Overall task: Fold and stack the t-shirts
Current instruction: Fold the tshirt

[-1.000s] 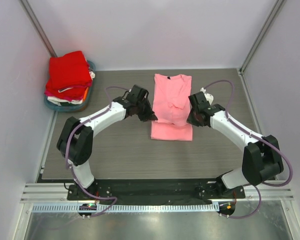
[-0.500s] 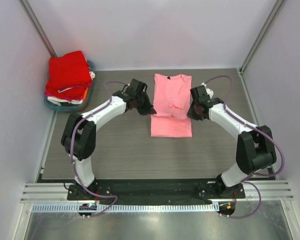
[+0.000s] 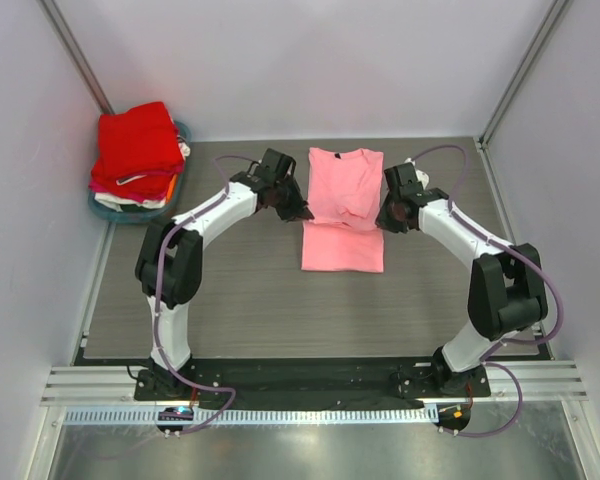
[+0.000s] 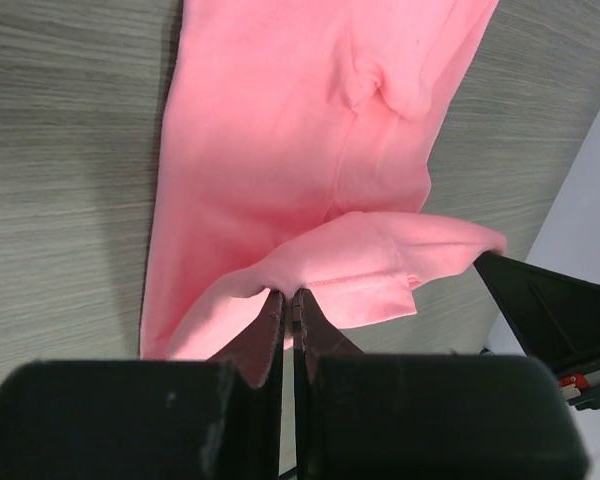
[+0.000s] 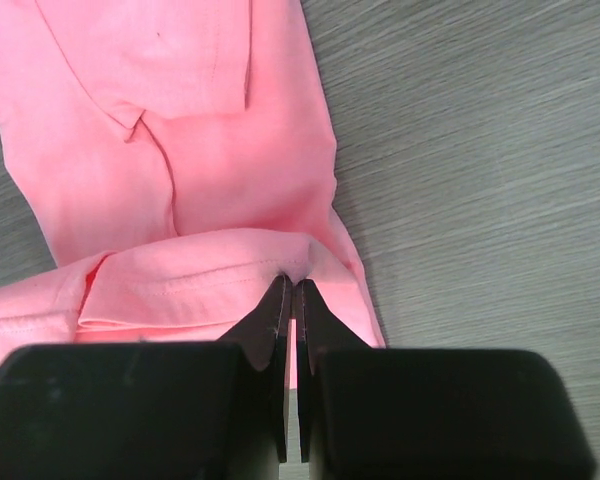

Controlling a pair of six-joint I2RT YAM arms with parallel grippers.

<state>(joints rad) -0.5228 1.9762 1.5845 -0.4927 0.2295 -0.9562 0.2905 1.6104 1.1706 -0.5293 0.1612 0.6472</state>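
A light pink t-shirt (image 3: 344, 215) lies lengthwise at the middle of the table, its sleeves folded in and a small black label at its far neck. Its near hem is lifted and doubled over toward the neck. My left gripper (image 3: 302, 213) is shut on the hem's left corner (image 4: 280, 285). My right gripper (image 3: 383, 221) is shut on the hem's right corner (image 5: 292, 265). Both hold the cloth (image 5: 180, 170) a little above the shirt's lower half. A pile of folded t-shirts (image 3: 137, 150), bright red on top with magenta, orange and white edges below, sits at the far left.
The pile rests on a shallow teal tray (image 3: 108, 211) in the far left corner, beside the left wall. Metal frame posts (image 3: 75, 55) rise at both back corners. The grey wood-grain table (image 3: 240, 300) shows bare between the shirt and the arm bases.
Both grippers have carried the shirt's near hem away from the bases toward the neck. The folded-over part has grown and more of the lower half lies uncovered behind them.
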